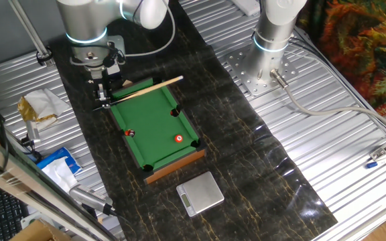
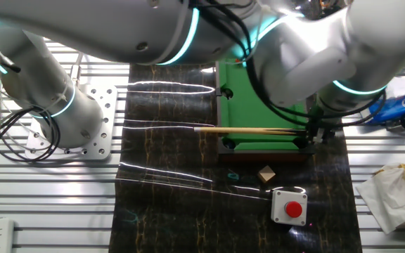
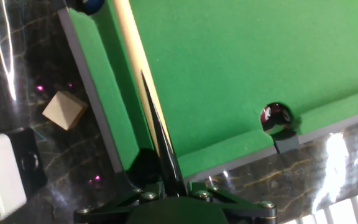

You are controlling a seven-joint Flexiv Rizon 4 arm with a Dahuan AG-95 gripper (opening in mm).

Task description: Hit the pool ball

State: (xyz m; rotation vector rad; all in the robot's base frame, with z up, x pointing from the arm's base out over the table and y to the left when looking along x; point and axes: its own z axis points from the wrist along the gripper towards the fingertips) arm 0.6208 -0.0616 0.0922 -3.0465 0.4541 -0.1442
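Observation:
The green mini pool table (image 1: 154,124) stands on the dark mat. The red pool ball with a white spot (image 1: 179,138) lies near the table's right front corner pocket; it is out of the hand view. A darker blackish-red ball (image 1: 129,132) rests against the left rail and also shows in the hand view (image 3: 276,117). My gripper (image 1: 104,100) is at the table's far left corner, shut on the dark butt of a wooden cue (image 1: 146,88). The cue lies along the table's far short end. In the hand view the cue (image 3: 135,68) runs up from my gripper (image 3: 169,186).
A small digital scale (image 1: 201,193) sits in front of the table. A wooden cube (image 3: 65,110) and a white box with a red button (image 2: 290,206) lie beside the table's short end. Crumpled paper (image 1: 39,106) and a blue packet (image 1: 55,167) lie at the left. A second arm's base (image 1: 273,40) stands behind.

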